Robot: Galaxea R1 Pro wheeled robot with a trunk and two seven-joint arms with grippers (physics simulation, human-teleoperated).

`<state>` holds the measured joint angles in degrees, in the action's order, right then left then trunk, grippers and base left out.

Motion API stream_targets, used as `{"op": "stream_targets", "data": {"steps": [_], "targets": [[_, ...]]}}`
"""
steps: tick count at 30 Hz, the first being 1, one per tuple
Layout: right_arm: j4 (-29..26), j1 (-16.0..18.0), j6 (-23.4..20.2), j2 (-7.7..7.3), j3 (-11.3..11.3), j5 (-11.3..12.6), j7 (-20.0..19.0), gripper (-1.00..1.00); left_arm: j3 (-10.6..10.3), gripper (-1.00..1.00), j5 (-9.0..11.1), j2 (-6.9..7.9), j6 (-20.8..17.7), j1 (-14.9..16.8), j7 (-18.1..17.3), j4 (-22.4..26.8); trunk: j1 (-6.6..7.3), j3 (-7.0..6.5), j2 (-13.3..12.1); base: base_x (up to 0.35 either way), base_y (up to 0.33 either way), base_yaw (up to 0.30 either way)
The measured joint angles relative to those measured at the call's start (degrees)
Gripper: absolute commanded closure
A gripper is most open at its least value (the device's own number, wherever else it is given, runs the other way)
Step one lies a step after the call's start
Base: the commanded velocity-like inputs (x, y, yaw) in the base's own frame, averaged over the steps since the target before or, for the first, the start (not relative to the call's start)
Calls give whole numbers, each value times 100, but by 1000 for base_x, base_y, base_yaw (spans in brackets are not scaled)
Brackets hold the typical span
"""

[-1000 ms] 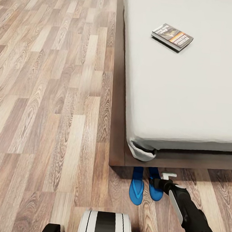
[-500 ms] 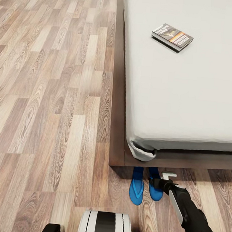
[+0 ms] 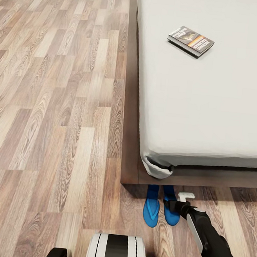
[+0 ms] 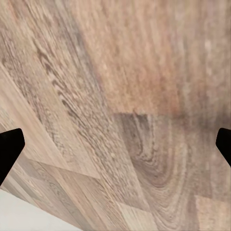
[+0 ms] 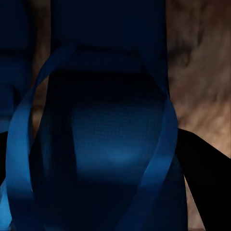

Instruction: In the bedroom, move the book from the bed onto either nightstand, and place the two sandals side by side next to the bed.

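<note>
The book [image 3: 190, 41] lies flat on the light-grey mattress of the bed [image 3: 208, 112], far from both arms. Two blue sandals sit side by side on the floor at the bed's near corner, heels partly under the frame: the left sandal [image 3: 151, 209] and the right sandal [image 3: 170, 217]. My right gripper [image 3: 173, 205] is down on the right sandal. In the right wrist view its dark fingers [image 5: 204, 183] press the sides of the sandal [image 5: 110, 159], whose strap arches close to the camera. My left gripper [image 4: 115, 144] hangs open over bare floor.
Wood-plank floor [image 3: 58, 118] stretches wide on the bed's left side. The dark-brown bed frame [image 3: 131, 160] juts out past the mattress at the corner. My base [image 3: 115, 253] stands just in front of the sandals.
My right gripper has drawn slightly back toward my base, and the right sandal has shifted a little with it. The book and the left sandal have not moved.
</note>
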<state>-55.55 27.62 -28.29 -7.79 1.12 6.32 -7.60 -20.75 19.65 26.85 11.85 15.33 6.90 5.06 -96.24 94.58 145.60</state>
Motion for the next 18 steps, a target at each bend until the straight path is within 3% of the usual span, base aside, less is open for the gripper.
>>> {"op": "stream_targets", "data": {"steps": [18], "targets": [[0, 0, -1, 0, 0, 0, 0, 100, 0, -100, 0, 0, 0, 0, 0, 0, 0, 0, 0, 0, 0, 0]]}}
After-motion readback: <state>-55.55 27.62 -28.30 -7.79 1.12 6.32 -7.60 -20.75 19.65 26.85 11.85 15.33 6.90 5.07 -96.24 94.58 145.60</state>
